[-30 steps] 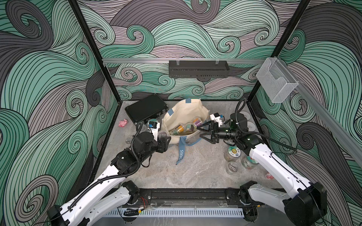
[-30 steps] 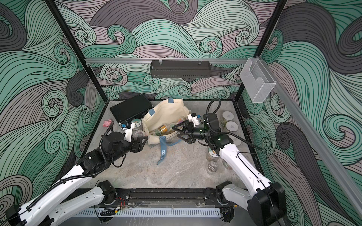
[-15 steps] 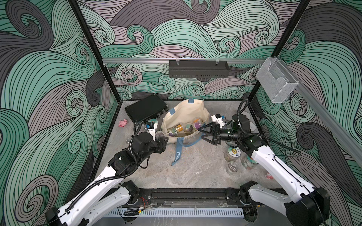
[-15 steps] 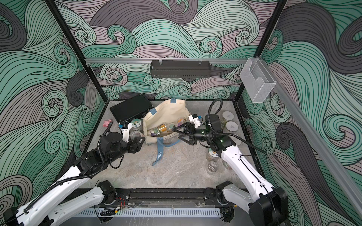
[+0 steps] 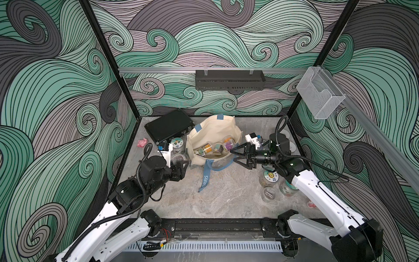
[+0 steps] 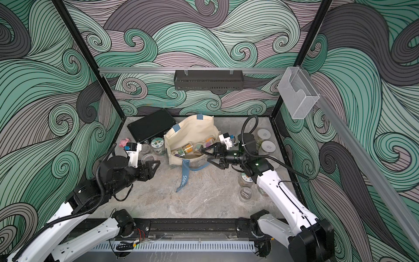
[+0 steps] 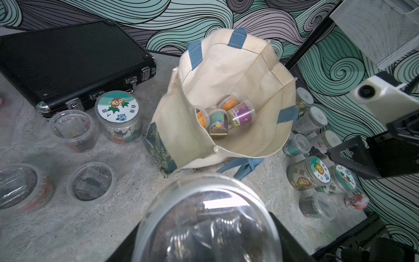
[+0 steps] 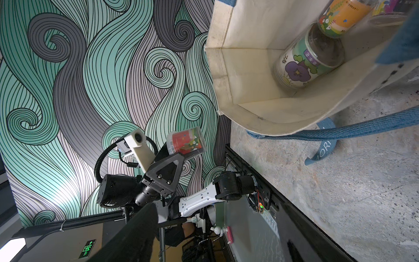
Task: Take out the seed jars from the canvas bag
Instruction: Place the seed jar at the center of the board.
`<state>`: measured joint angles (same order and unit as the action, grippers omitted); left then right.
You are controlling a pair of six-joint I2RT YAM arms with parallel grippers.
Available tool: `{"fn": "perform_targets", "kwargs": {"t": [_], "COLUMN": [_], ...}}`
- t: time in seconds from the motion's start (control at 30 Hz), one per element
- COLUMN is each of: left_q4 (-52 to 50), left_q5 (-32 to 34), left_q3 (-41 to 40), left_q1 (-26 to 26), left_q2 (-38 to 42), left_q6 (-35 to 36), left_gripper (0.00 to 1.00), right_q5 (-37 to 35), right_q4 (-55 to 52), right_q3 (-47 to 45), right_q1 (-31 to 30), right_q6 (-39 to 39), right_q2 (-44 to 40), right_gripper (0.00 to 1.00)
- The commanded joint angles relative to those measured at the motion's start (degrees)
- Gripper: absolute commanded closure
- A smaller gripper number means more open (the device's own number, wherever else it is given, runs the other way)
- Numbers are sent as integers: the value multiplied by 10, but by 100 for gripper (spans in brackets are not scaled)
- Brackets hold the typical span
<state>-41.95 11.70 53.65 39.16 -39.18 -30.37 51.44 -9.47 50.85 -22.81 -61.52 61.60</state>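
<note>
The cream canvas bag point(image 5: 215, 131) point(image 6: 192, 129) lies open at the back middle of the table. Several seed jars point(image 5: 217, 148) point(image 7: 240, 113) with printed labels lie inside it. My left gripper point(image 5: 180, 162) point(image 6: 154, 164) is shut on a clear-lidded seed jar point(image 7: 208, 226) with a red label point(image 8: 186, 145), held above the table just left of the bag. My right gripper point(image 5: 233, 155) point(image 6: 205, 155) stands open at the right edge of the bag's mouth, with nothing between its fingers.
Jars stand on the table at the left point(image 5: 178, 144) point(image 7: 116, 108) and at the right point(image 5: 269, 177) point(image 7: 306, 172). A flat black case point(image 5: 169, 127) lies at the back left. Small pink lumps point(image 5: 142, 143) point(image 5: 311, 204) lie near both side walls. The bag's blue strap point(image 5: 205, 179) trails forward.
My left gripper has drawn a little to the left, away from the bag, with the jar in it. The bag's strap has swung slightly left. The right gripper has barely moved.
</note>
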Motion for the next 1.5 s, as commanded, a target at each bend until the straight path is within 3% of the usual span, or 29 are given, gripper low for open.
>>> {"fn": "perform_targets", "kwargs": {"t": [0.0, 0.23, 0.53, 0.67, 0.93, 1.2, 1.33, 1.47], "left_q4": [-33, 64, 172, 206, 261, 273, 222, 241], "left_q5": [60, 131, 159, 177, 138, 120, 77, 41], "left_q3": [-18, -100, -161, -190, -198, -186, -159, -180], "left_q1": [-4, -8, -27, -43, -124, -145, -146, -146], "left_q2": [-10, -66, -218, -249, -296, -324, -321, -312], "left_q6": [-22, -69, -110, -116, -90, -76, -80, -102], "left_gripper": [57, 56, 56, 56, 57, 57, 58, 58], "right_q5": [6, 7, 10, 11, 14, 15, 17, 17], "right_q4": [4, 9, 4, 5, 7, 9, 9, 24], "right_q3": [-6, -10, -15, -18, -13, -15, -16, -22], "right_q1": [4, 4, 10, 12, 14, 15, 17, 17], "right_q6": [6, 2, 5, 4, 3, 4, 6, 0], "right_q2": [-12, -14, -20, -21, -17, -14, -13, -6], "right_gripper": [15, 15, 14, 15, 15, 15, 15, 15]}}
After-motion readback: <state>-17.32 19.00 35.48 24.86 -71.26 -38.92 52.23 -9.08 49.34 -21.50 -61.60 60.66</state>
